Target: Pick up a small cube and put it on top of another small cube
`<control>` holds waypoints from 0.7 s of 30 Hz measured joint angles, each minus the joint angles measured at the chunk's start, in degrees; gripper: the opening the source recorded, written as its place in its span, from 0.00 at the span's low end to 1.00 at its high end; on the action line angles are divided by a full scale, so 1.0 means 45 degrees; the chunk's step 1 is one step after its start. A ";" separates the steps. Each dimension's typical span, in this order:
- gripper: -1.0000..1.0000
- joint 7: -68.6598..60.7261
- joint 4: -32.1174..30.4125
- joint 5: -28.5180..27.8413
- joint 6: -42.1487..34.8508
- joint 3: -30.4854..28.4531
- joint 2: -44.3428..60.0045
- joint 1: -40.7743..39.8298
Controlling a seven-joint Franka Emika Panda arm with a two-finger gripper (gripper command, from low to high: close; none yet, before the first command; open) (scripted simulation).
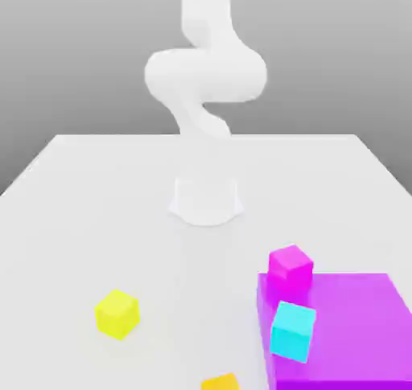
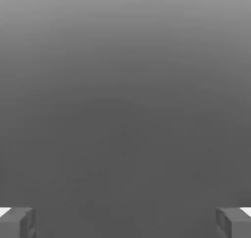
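Claw (image 2: pixel 125 223) with fingers spread wide apart in the hand view, small orange cube (image 1: pixel 220 383) on the white counter (image 1: pixel 177 300) at the exterior view's near edge — between the yellow cube (image 1: pixel 117 314) and the purple block (image 1: pixel 354 324).

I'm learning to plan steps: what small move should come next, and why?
Probably swing the arm down over the orange cube, jaws kept open: they stand wide apart with nothing between them, and that cube lies on the table, away from the others.
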 joint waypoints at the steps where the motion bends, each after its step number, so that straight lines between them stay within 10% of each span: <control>1: 0.50 0.0577 0.0010 -0.0161 0.0105 0.0275 0.0459 -0.0284; 21: 0.50 1.1809 0.0216 -0.3945 0.2006 0.3219 0.9011 -0.3200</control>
